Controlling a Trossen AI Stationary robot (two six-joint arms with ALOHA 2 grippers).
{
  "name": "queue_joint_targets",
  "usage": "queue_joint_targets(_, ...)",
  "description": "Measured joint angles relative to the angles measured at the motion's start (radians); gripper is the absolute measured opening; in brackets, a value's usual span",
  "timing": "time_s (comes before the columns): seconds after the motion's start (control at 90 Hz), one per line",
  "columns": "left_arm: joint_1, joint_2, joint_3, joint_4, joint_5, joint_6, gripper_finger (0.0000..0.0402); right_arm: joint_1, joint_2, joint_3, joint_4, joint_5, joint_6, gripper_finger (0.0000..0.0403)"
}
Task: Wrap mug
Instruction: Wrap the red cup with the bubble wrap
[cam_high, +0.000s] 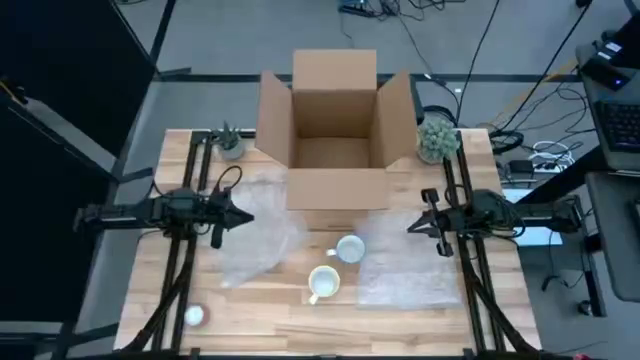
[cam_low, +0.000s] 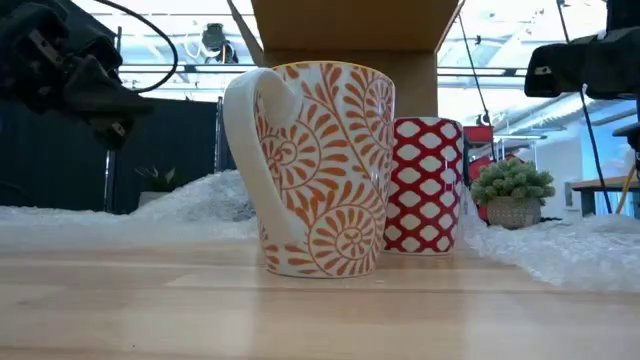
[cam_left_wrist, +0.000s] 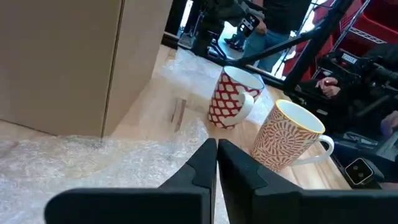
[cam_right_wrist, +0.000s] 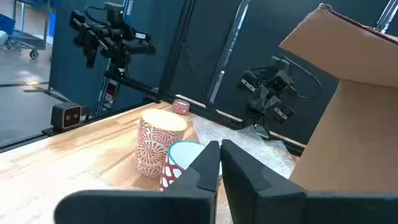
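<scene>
Wooden table (cam_high: 260, 300) under us holds two unwrapped mugs, orange mug (cam_high: 322, 283) and red mug (cam_high: 349, 248), between bubble-wrap sheets (cam_high: 405, 275), so with left gripper (cam_high: 240, 216) and right gripper (cam_high: 414, 227) both pinched shut, empty, aloft, we judge wrapping unstarted: open first, then reach.

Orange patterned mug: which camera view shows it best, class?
The low view: the orange patterned mug fills it, upright, handle visible. The high view shows only its rim from above; the left wrist view shows it beside the red mug; the right wrist view shows it smaller.
</scene>
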Motion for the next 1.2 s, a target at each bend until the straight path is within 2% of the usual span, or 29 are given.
queue_joint_targets(0.389,0.0,0.0,0.0,0.0,0.0,0.0,0.0003,0.0,0.0,0.0,0.0,0.0,0.0,0.0002)
queue_joint_targets(0.611,0.0,0.0,0.0,0.0,0.0,0.003,0.0003,0.0,0.0,0.0,0.001,0.055,-0.001,0.0002)
queue_joint_targets(0.733,0.0,0.0,0.0,0.001,0.0,0.132,0.0003,0.0,0.0,0.0,-0.001,0.058,-0.001,0.0002)
queue_joint_targets(0.822,0.0,0.0,0.0,0.001,0.0,0.16,0.0003,0.0,0.0,0.0,0.006,0.059,0.002,0.0002)
queue_joint_targets(0.878,0.0,0.0,0.0,0.0,0.0,0.158,0.0003,0.0,0.001,0.0,0.026,0.057,0.095,0.0002)
queue_joint_targets(1.0,0.0,0.0,0.0,0.001,-0.001,0.158,0.0003,0.003,0.0,0.0,0.096,0.049,0.592,0.0002)
queue_joint_targets(1.033,0.0,0.0,0.0,0.003,-0.001,0.158,0.0003,0.002,0.0,0.0,0.1,0.055,0.683,0.0002)
queue_joint_targets(1.2,0.0,0.0,0.0,0.022,-0.005,0.158,0.0003,0.001,0.003,0.0,0.111,0.146,0.787,0.0002)
